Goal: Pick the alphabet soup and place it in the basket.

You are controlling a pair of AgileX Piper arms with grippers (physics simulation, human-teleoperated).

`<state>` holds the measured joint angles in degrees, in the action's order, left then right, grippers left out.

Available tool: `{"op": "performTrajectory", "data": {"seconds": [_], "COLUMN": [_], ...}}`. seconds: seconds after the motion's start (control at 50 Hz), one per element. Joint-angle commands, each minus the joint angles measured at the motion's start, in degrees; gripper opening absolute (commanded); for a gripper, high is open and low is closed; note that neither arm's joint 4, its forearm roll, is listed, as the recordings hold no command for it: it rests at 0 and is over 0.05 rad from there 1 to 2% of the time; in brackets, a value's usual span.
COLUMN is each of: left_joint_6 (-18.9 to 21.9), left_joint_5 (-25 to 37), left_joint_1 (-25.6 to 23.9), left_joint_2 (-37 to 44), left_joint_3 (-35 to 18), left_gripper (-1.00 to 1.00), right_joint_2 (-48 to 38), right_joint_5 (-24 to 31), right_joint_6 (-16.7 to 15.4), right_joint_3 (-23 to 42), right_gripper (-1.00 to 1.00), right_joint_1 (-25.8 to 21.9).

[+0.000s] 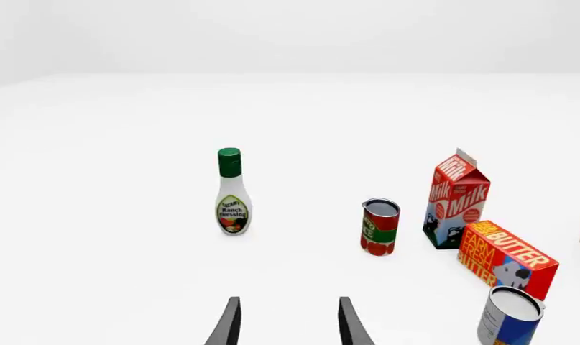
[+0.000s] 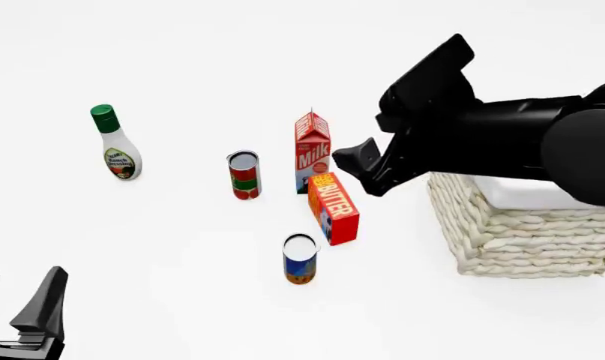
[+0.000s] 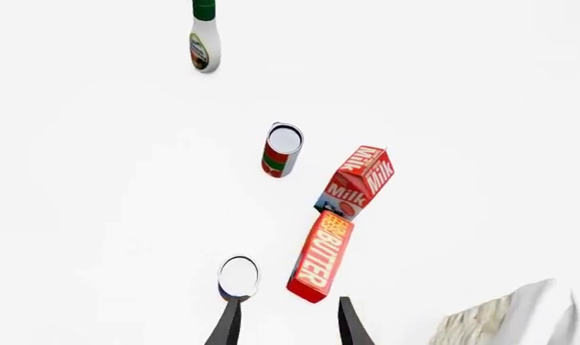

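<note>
The alphabet soup point(image 2: 300, 259) is a small can with a silver-white top, a blue label and an orange lower band. It stands upright in front of the butter box. It also shows in the right wrist view as the alphabet soup point(image 3: 238, 278), just beyond one finger, and at the edge of the left wrist view point(image 1: 510, 316). The basket point(image 2: 502, 232) is cream wicker with white lining and sits at the right. My right gripper point(image 2: 362, 169) hangs open in the air above the butter box, left of the basket, holding nothing. Low at the near left, my left gripper point(image 2: 17, 294) is open and empty.
A red-and-green can point(image 2: 244, 174), a milk carton point(image 2: 312, 150) and a butter box point(image 2: 334, 208) cluster behind the soup. A ranch dressing bottle point(image 2: 115, 142) stands apart at the far left. The right arm's black body hangs over the basket's back part.
</note>
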<state>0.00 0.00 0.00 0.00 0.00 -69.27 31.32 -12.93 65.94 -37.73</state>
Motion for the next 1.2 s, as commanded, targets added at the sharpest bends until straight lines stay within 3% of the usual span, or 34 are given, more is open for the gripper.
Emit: {"op": "performTrajectory", "data": {"seconds": [0.02, 0.56, 0.92, 1.2], "left_joint_6": [0.0, 0.0, 0.0, 0.0], "left_joint_5": [0.0, 0.0, 0.0, 0.0], "left_joint_1": [0.0, 0.0, 0.0, 0.0], "left_joint_2": [0.0, 0.0, 0.0, 0.0], "left_joint_3": [0.0, 0.0, 0.0, 0.0], "left_gripper": [1.00, 1.00, 1.00, 1.00], "right_joint_2": [-2.8, -9.3, -13.7, -14.6], "right_joint_5": [-0.7, -3.3, -7.4, -8.6], "right_joint_6": [1.2, 2.5, 5.2, 5.3], "right_joint_3": [1.8, 3.6, 1.6, -0.1], "right_gripper": [1.00, 1.00, 1.00, 1.00], "right_joint_1": [-1.6, -3.2, -5.3, -5.7]}}
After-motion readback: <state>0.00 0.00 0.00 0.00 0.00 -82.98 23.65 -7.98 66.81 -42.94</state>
